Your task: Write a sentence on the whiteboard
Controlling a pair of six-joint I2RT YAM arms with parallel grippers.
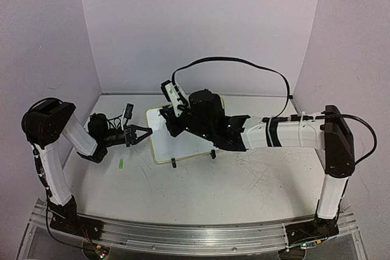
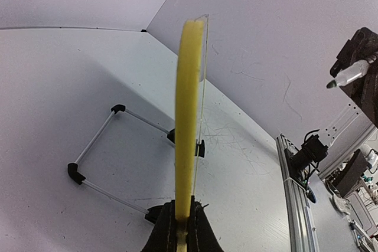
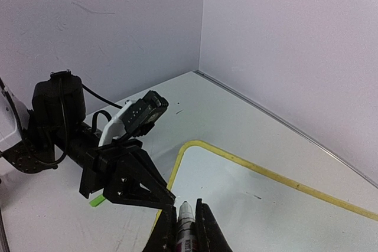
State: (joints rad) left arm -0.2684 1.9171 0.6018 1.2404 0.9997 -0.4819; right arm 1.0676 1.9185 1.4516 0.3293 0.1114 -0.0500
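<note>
Top external: right arm [image 1: 286, 133] spans whiteboard [image 1: 189, 148]; left fingers [image 1: 144, 130] seemingly pinch it.

The whiteboard [image 1: 189, 144] sat on the bench [image 1: 244, 181] a little left of centre, its two feet [image 1: 174, 163] toward the near edge. The left hand [image 1: 145, 133] clamped the board's left edge. The right hand [image 3: 186, 206], reaching in from the right, hung over the board's far-left corner, a marker [image 3: 184, 234] between its fingers. A small loose piece [image 1: 121, 164] lay in front of the left hand.

One whiteboard [image 1: 178, 147], one marker [image 2: 353, 75], two grippers (left gripper [image 2: 182, 227], right gripper [image 3: 186, 207]).
</note>
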